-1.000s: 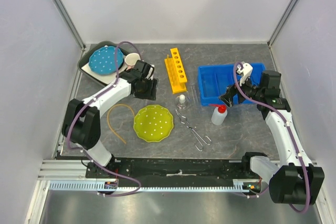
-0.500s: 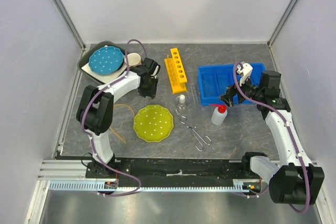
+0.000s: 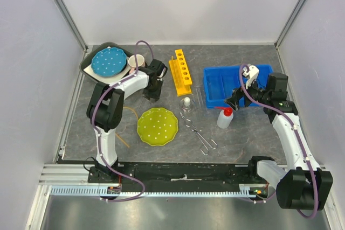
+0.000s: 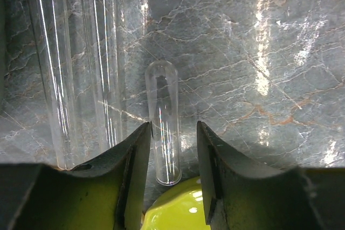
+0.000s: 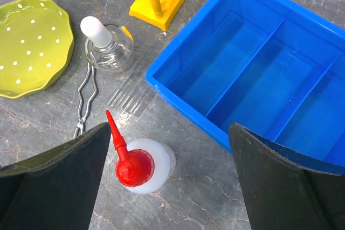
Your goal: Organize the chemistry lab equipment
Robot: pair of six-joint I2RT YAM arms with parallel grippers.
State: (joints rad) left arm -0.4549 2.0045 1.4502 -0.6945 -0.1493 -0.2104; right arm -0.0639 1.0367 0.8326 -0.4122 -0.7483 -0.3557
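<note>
My left gripper (image 3: 152,91) is low over the table, left of the yellow test-tube rack (image 3: 180,72). In the left wrist view its jaws (image 4: 173,125) straddle a short clear tube (image 4: 163,133) lying flat. The left finger is close against it and a gap shows on the right side. Two longer tubes (image 4: 51,68) lie to its left. My right gripper (image 3: 235,100) hangs wide open above the white red-capped squeeze bottle (image 5: 143,165), touching nothing. The white-capped flask (image 5: 108,47) and metal tongs (image 3: 198,131) sit mid-table.
A blue divided bin (image 5: 183,98) stands at the right, with more clear tubes (image 5: 129,98) lying beside it. A dotted yellow-green plate (image 3: 157,126) lies in front of my left gripper. A blue plate (image 3: 108,62) and a mug (image 3: 136,60) are at the back left.
My left arm has swung right toward the rack and folded at the elbow, and its jaws have narrowed. The right arm has not moved.
</note>
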